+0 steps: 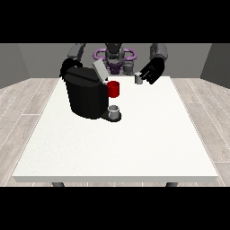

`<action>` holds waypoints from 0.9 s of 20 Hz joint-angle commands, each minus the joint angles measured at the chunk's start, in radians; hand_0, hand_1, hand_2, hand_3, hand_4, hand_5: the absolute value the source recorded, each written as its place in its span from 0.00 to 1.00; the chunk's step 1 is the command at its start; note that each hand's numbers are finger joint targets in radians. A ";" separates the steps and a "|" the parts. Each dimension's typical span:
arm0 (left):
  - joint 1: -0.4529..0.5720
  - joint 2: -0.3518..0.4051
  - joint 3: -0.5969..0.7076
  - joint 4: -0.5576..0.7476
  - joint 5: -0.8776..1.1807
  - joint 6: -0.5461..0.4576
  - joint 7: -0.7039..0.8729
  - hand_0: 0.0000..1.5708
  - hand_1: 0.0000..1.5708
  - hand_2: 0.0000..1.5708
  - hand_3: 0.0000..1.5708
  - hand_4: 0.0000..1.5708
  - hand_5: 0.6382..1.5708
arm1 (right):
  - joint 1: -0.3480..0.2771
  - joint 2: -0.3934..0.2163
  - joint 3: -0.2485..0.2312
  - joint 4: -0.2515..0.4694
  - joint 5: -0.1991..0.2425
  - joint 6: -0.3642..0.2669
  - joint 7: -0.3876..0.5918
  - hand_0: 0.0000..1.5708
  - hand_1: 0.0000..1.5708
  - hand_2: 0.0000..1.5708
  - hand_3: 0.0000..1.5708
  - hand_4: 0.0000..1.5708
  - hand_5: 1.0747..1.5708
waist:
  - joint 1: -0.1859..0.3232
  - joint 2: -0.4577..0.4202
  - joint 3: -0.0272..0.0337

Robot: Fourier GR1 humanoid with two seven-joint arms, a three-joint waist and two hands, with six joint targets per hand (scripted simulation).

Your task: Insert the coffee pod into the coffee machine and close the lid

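Fingers (pixel 144 73) spread beside my coffee pod (pixel 139 79) at view's right, red pod holder on open-lidded coffee machine (pixel 87 95) on white worktop (pixel 134 143)

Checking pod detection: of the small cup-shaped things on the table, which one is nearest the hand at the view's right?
The small grey pod right beside the hand at the view's right. The red pod holder is part of the coffee machine, and the grey cup sits on the machine's base.

A matt black plastic look is shown by the coffee machine (pixel 85 96), a smooth matt white by the table (pixel 134 143), pale wood grain by the floor (pixel 24 108).
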 commanded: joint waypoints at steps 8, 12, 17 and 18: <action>-0.212 0.044 0.080 0.003 0.024 -0.036 0.117 0.77 0.77 0.80 0.76 0.32 1.00 | -0.064 0.007 0.017 -0.009 0.034 -0.030 -0.004 0.00 0.00 0.00 0.00 0.32 1.00 | -0.066 0.080 0.0000; -0.212 0.064 0.084 0.021 0.011 -0.030 0.094 0.82 0.82 0.85 0.81 0.31 1.00 | -0.053 -0.003 0.028 -0.058 0.047 -0.034 0.020 0.00 0.00 0.00 0.00 0.34 1.00 | -0.097 0.089 -0.0002; -0.250 0.073 0.090 0.040 0.006 -0.041 0.089 0.82 0.82 0.85 0.80 0.33 1.00 | -0.062 0.011 0.056 -0.102 0.052 -0.034 0.053 0.00 0.00 0.00 0.00 0.31 1.00 | -0.135 0.106 -0.0004; -0.271 0.013 0.051 0.002 -0.026 -0.011 0.164 0.80 0.80 0.84 0.79 0.32 1.00 | -0.068 0.007 0.021 -0.023 0.046 -0.042 0.009 0.00 0.00 0.00 0.00 0.33 1.00 | -0.100 0.097 0.0003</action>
